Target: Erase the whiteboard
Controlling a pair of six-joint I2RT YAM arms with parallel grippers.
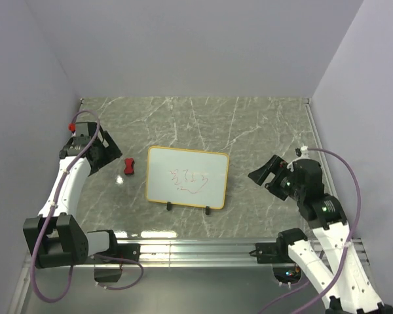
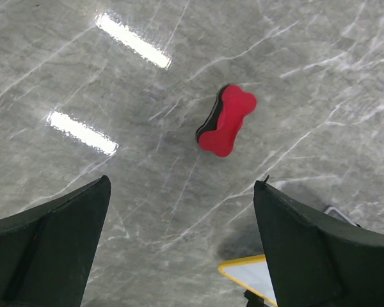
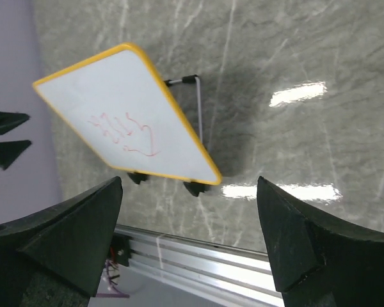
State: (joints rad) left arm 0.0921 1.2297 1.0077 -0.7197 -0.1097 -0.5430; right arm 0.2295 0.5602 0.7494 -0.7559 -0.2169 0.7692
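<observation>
- While the whiteboard (image 1: pixel 187 178) stands propped near the middle of the marble table (image 1: pixel 262 124), red scribbles (image 1: pixel 190 178) mark its white face, and its two black feet (image 1: pixel 169 207) rest at its 6 o'clock edge.
- Your left gripper (image 1: pixel 110 156) hovers at the board's 9 o'clock, fingers spread wide and holding nothing.
- Between that gripper and the board, the red-and-black eraser (image 1: pixel 129 166) lies on the table, just beside the yellow frame and touching neither.
- Your right gripper (image 1: pixel 265 171) hangs at the board's 3 o'clock, jaws wide apart and empty, clear of the frame.
- Seen from your right wrist camera, the board leans on a thin wire stand (image 3: pixel 198 109) behind it.
</observation>
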